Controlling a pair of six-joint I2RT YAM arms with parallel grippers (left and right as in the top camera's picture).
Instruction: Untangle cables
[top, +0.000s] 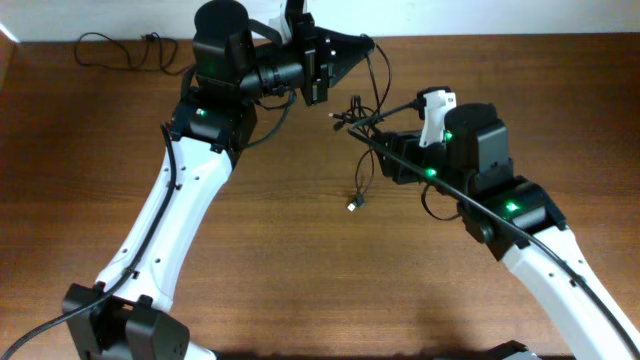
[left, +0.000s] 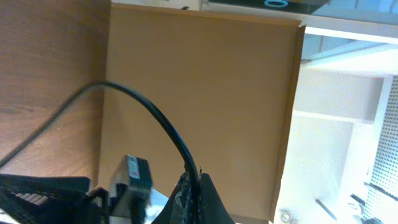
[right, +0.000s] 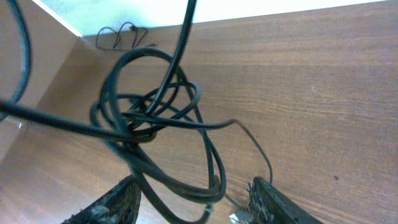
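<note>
Two claws share the knot. The left gripper (top: 362, 46), far centre, pinches one strand of the cables (top: 350, 118), probably to draw it out; the right gripper (right: 193, 186) stands spread around the tangle's loops. Another cord (top: 115, 50) lies far left, apart.

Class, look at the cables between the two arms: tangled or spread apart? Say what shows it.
Tangled. The right wrist view shows the cables looping through each other in one knot.

Light: bright, even, from above; faint soft shadows on table (top: 300, 280).
Glare: washed-out white in left wrist view.
Focus: near cables (right: 138, 124) blurred in right wrist view.
</note>
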